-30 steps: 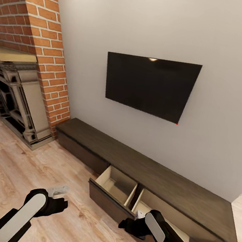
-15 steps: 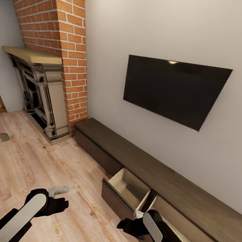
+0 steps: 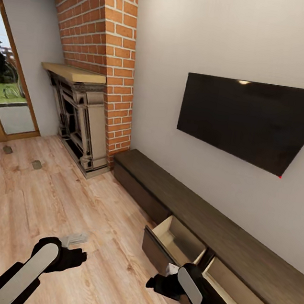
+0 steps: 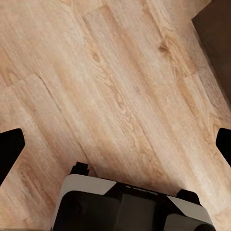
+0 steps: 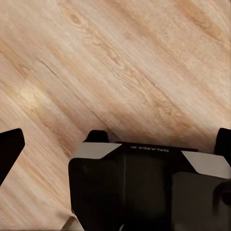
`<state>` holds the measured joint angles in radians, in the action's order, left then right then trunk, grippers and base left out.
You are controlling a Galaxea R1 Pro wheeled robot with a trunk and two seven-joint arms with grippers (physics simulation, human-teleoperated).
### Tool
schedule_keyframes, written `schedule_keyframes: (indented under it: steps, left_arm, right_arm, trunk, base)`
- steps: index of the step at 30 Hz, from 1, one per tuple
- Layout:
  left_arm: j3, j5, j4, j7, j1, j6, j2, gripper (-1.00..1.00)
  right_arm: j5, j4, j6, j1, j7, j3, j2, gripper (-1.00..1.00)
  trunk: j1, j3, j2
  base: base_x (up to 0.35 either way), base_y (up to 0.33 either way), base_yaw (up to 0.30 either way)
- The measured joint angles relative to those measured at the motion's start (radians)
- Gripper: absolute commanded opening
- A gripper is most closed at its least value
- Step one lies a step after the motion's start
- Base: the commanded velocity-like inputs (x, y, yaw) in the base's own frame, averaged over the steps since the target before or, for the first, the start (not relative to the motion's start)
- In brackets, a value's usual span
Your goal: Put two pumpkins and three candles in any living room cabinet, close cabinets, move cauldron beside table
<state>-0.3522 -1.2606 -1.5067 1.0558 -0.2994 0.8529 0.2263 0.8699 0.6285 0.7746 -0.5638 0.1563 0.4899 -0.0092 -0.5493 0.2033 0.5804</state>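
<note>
Showing cabinet (image 3: 218, 229) drawer open, both grippers empty

The floor (image 3: 33, 203) is pale wood plank, grained, with a soft satin sheen; the same boards lie under both sets of jaws. The cabinet (image 3: 218, 229) is dark matt wood, its open drawer (image 3: 178, 240) lined in pale smooth wood. The chimney (image 3: 104, 44) is rough red brick. The TV (image 3: 253, 120) is glossy black. The wall (image 3: 212, 30) is smooth matt paint.
</note>
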Motion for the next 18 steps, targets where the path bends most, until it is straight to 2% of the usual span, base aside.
schedule_keyframes:
  steps: [9,18]
  left_arm:
    - [0.0,-0.001,0.0,-0.001,-0.001,-0.001,0.0,1.0]
    - [0.0,-0.001,0.0,-0.002,0.0,-0.001,0.001,1.0]
  right_arm:
    - [-0.049,0.0,0.0,0.0,0.001,0.001,0.021,1.0]
    - [-0.059,0.0,0.0,0.0,0.001,0.001,0.029,1.0]
  trunk:
    - [0.0,0.0,0.0]
    - [0.001,0.0,0.0]
  base:
    - [0.066,0.0,0.291]
    - [0.251,0.048,0.291]
